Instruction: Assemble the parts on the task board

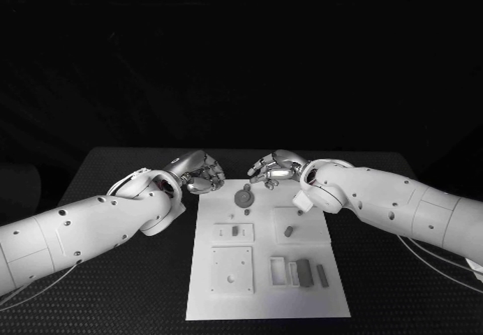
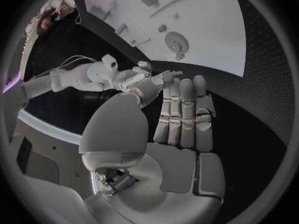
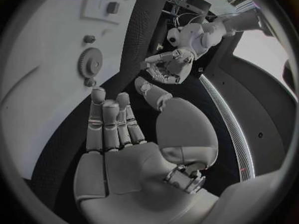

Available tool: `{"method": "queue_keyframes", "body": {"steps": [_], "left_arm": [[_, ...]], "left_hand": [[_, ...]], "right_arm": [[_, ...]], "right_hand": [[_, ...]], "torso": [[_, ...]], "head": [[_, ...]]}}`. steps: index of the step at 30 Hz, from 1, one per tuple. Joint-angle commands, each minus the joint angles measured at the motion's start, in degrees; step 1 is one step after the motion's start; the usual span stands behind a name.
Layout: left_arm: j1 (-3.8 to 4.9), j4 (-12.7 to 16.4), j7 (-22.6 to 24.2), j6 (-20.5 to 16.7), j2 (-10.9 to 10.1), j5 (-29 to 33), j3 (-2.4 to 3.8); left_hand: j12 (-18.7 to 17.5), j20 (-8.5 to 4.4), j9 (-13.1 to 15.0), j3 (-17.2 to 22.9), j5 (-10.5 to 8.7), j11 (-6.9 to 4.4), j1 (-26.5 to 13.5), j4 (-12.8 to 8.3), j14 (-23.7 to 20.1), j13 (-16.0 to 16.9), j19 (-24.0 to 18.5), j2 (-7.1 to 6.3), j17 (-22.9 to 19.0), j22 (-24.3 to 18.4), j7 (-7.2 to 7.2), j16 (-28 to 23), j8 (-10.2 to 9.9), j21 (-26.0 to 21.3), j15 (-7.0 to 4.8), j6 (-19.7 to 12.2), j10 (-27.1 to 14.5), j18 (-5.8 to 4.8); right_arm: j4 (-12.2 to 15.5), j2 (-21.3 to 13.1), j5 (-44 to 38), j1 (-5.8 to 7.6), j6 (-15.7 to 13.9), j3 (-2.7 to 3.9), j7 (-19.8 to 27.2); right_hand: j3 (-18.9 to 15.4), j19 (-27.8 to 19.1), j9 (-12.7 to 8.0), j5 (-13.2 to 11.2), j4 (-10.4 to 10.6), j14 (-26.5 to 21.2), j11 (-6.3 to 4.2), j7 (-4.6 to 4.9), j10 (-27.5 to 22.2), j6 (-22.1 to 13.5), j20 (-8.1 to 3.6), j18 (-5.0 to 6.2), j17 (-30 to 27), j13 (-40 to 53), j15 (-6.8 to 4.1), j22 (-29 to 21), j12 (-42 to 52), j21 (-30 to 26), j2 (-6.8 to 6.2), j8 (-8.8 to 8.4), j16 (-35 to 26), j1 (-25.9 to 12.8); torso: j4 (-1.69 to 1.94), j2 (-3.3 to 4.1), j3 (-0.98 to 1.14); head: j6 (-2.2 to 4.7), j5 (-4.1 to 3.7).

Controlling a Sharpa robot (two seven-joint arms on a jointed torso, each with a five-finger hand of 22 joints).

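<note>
In the head view the left arm [image 1: 91,223] comes in from the lower left edge and ends just left of the frame's middle, where the left hand [image 1: 197,174] hovers at the upper left corner of the task board [image 1: 266,307]. Its fingers are curled loosely toward the board's far edge, and nothing sits between them. The left wrist view shows the same hand [image 2: 181,119] with its fingers [image 2: 185,115] curled, side by side, the thumb set apart, the palm bare; it holds nothing and touches nothing that can be made out.

The white task board lies in the middle of the black table [image 1: 121,300], running from mid-frame down to the lower middle. Near its top edge, between the two hands, lies a round toothed part, the gear [image 1: 243,197], with a smaller peg [image 1: 246,211] just below it. Lower on the board stand raised square plates and several small grey parts [image 1: 305,272] in slots toward the lower right.

Right of centre, the right hand [image 1: 273,168] hangs over the board's top edge, fingers bent slightly inward, close to the gear. In the right wrist view this hand [image 3: 118,134] is half open with fingers [image 3: 107,124] bent and together, thumb off to the side, empty. The right arm [image 1: 403,209] leaves by the right edge.
</note>
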Motion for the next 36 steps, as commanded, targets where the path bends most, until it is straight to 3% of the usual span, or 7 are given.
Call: {"method": "queue_keyframes", "body": {"steps": [1,4,13,20,27,36], "left_arm": [[0.38,0.16,1.08,1.96,-0.20,12.07,0.25],[0.58,-0.35,1.26,2.81,-0.36,18.99,0.28],[0.67,-0.90,2.38,5.07,-1.17,31.28,0.33],[0.69,-1.42,3.98,9.66,-1.74,40.91,0.43],[0.81,-2.20,4.72,11.23,-2.39,44.03,0.54],[1.32,-4.65,5.23,10.91,-2.83,42.96,0.52]], "left_hand": [[-0.28,0.36,-0.04,0.02,-0.13,0.36,-0.64,0.08,0.13,-0.10,0.13,0.07,-0.07,0.99,0.27,-0.28,-0.26,-0.32,0.43,-0.11,0.09,-0.80],[-0.37,0.37,-0.05,-0.06,-0.14,0.39,-0.76,0.10,0.12,-0.16,0.13,0.15,-0.09,0.98,0.31,-0.36,-0.30,-0.39,0.44,-0.19,0.10,-0.81],[-0.62,0.39,-0.09,-0.26,-0.13,0.50,-1.08,0.10,0.04,-0.31,0.14,0.46,-0.14,0.91,0.41,-0.61,-0.43,-0.62,0.46,-0.42,0.03,-0.81],[-0.90,0.49,-0.13,-0.43,-0.03,0.65,-1.32,-0.03,-0.17,-0.48,-0.07,0.80,-0.21,0.81,0.54,-0.92,-0.57,-0.95,0.56,-0.71,-0.16,-0.84],[-1.02,0.55,-0.13,-0.65,0.01,0.73,-1.62,-0.05,-0.22,-0.56,-0.12,1.11,-0.24,0.77,0.59,-1.07,-0.61,-1.10,0.64,-0.81,-0.18,-0.83],[-1.08,0.57,-0.13,-0.79,0.01,0.75,-1.70,-0.15,-0.24,-0.60,-0.16,1.15,-0.25,0.74,0.60,-1.15,-0.63,-1.17,0.66,-0.88,-0.19,-0.83]], "right_arm": [[-0.07,0.18,3.15,-0.34,3.02,-0.04,1.58],[-0.15,0.32,5.19,-0.63,3.87,-0.05,1.73],[-0.54,0.40,14.63,-1.18,7.80,-0.07,3.23],[-0.67,0.56,22.60,-1.30,11.87,-0.07,2.99],[-0.71,0.92,24.72,-1.62,12.88,-0.08,2.18],[-0.92,0.70,23.87,-1.69,11.36,-0.08,2.77]], "right_hand": [[-0.01,-0.42,-0.06,-0.02,-0.49,-0.35,-0.05,0.04,-0.44,0.48,0.09,0.91,-0.08,-0.10,-0.10,1.05,0.30,-0.14,0.71,0.30,0.33,-0.09],[-0.11,-0.44,-0.09,-0.02,-0.52,-0.38,-0.02,0.07,-0.47,0.46,0.14,0.91,-0.09,-0.14,-0.07,1.04,0.30,-0.15,0.71,0.30,0.33,-0.26],[-0.15,-0.71,-0.20,-0.02,-0.75,-0.70,0.12,0.21,-0.73,0.31,0.28,0.91,-0.20,-0.28,0.06,0.97,0.24,-0.36,0.95,0.24,0.15,-0.49],[-0.19,-1.70,-0.54,-0.02,-0.76,-1.71,0.42,0.51,-1.37,-0.41,0.80,0.91,-0.62,-0.58,0.37,0.80,0.10,-1.11,1.18,-0.08,-0.63,-1.17],[-0.18,-1.89,-0.78,-0.02,-0.51,-1.96,0.65,0.75,-1.66,-1.04,0.98,0.91,-0.72,-0.72,0.59,0.79,0.10,-1.29,1.27,-0.37,-0.74,-1.46],[-0.15,-1.87,-0.80,-0.02,-0.48,-1.96,0.67,0.76,-1.68,-1.04,0.99,0.91,-0.71,-0.73,0.61,0.80,0.13,-1.29,1.33,-0.35,-0.71,-1.43]], "torso": [[0.02,0.01,0.03],[0.03,0.01,0.03],[0.02,0.05,-0.01],[-0.01,0.06,-0.05],[0.00,0.03,-0.04],[0.08,-0.01,-0.02]], "head": [[0.22,-0.10],[0.40,-0.18],[0.77,-0.26],[1.16,-0.34],[1.41,-0.49],[1.45,-0.32]]}}
